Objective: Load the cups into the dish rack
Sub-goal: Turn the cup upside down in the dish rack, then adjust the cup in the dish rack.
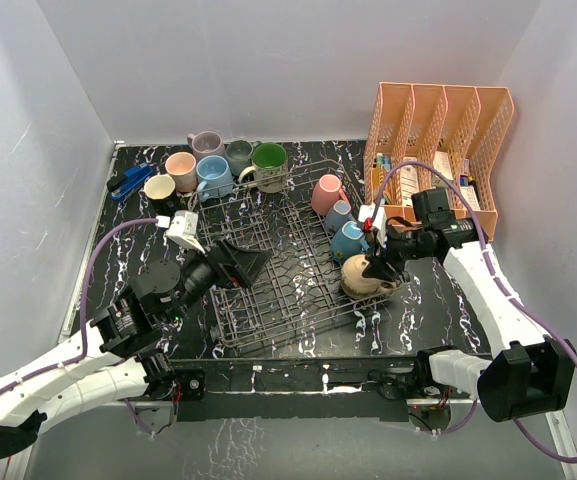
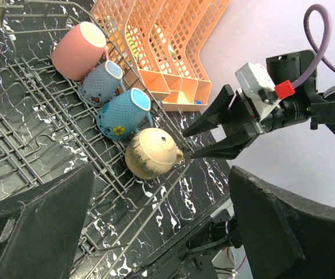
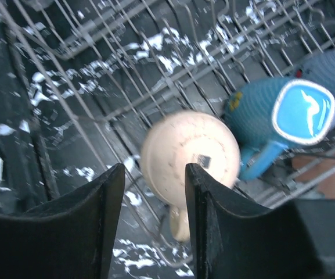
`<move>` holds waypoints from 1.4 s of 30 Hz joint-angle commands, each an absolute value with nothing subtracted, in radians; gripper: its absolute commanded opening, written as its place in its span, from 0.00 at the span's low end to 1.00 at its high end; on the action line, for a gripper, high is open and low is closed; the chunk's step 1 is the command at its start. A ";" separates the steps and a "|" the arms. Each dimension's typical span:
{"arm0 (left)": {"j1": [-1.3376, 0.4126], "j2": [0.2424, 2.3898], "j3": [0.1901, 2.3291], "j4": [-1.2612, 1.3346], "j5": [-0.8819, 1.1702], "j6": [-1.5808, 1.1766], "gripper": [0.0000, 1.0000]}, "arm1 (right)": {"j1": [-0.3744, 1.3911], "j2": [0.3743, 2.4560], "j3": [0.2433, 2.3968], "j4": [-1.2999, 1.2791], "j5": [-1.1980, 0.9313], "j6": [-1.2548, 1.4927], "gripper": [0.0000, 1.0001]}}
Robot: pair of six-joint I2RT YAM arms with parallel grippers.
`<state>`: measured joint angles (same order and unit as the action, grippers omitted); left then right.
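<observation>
The dark wire dish rack (image 1: 268, 300) lies mid-table. Along its right side lie a pink cup (image 1: 326, 193), a blue-grey cup (image 1: 339, 215), a teal cup (image 1: 349, 240) and a cream cup (image 1: 360, 277). My right gripper (image 1: 383, 262) is open just right of the cream cup (image 3: 190, 151), which shows beyond its fingers, handle toward me; one fingertip (image 2: 186, 154) is close to the handle. My left gripper (image 1: 253, 262) is open and empty over the rack's left half. Several more cups stand at the back left: mauve (image 1: 206, 144), grey (image 1: 238, 155), green-lined (image 1: 268, 165), peach (image 1: 181, 170), light blue (image 1: 213, 175), cream-and-black (image 1: 160, 190).
An orange mesh file organizer (image 1: 438, 130) stands at the back right, close behind my right arm. A blue object (image 1: 126, 183) lies at the back left edge. White walls enclose the table on three sides.
</observation>
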<state>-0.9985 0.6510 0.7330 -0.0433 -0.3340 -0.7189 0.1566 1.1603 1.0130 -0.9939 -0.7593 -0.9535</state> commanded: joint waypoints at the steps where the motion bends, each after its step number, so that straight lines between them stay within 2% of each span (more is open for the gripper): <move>1: -1.000 0.644 0.734 -0.036 -0.344 -0.723 0.97 | 0.182 1.135 1.024 -0.913 -0.990 -0.812 0.43; 5: -1.000 0.642 0.735 -0.042 -0.345 -0.725 0.97 | 0.259 1.147 0.978 -0.788 -0.957 -0.659 0.23; 8: -1.001 0.642 0.739 -0.047 -0.348 -0.728 0.97 | 0.329 1.183 0.969 -0.761 -0.880 -0.628 0.18; 17: -1.000 0.661 0.744 -0.042 -0.351 -0.733 0.97 | 0.363 1.290 0.963 -0.759 -0.684 -0.601 0.15; 29: -1.000 0.712 0.769 -0.036 -0.347 -0.715 0.97 | 0.356 1.197 0.869 -0.680 -0.503 -0.565 0.14; 34: -1.000 0.724 0.776 -0.048 -0.347 -0.715 0.97 | 0.326 1.166 0.881 -0.694 -0.591 -0.564 0.15; 42: -1.000 0.767 0.810 -0.090 -0.350 -0.714 0.97 | 0.202 1.108 0.922 -0.731 -0.979 -0.583 0.17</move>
<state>-0.9985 0.7444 0.7467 -0.0639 -0.3340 -0.7296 0.2600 1.1660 0.8753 -0.7460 -0.7506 -0.5735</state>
